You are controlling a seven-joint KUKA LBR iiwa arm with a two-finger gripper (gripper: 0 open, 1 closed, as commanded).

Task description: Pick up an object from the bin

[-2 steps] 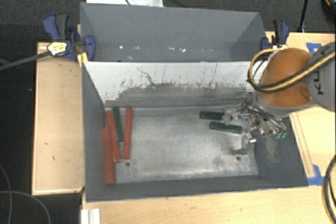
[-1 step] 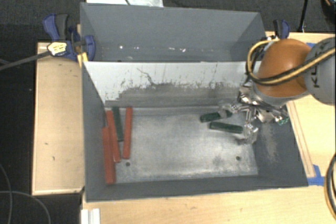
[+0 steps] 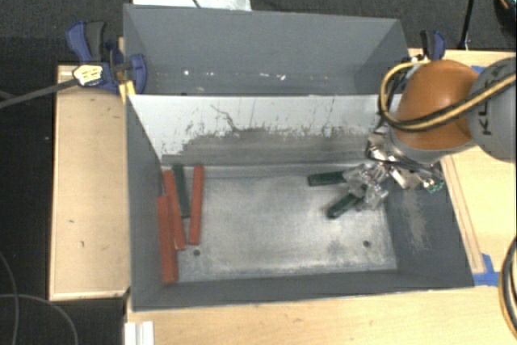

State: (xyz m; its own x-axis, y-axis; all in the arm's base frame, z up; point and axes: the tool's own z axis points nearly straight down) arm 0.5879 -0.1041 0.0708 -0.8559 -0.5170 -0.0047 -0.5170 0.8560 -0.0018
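A short dark green stick point(image 3: 341, 208) lies slanted on the right half of the bin floor, its upper end right at the pincer point(image 3: 370, 191). How far the pincer is open, and whether it has hold of the stick, cannot be told. Another dark green stick point(image 3: 325, 178) lies just up and left of it. Several red sticks point(image 3: 170, 232) and a dark one lie along the left wall of the grey bin point(image 3: 266, 234).

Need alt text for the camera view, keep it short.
Gripper sits low at the right of the grey bin, beside two dark green sticks. Red sticks and another green stick lie along the left wall.
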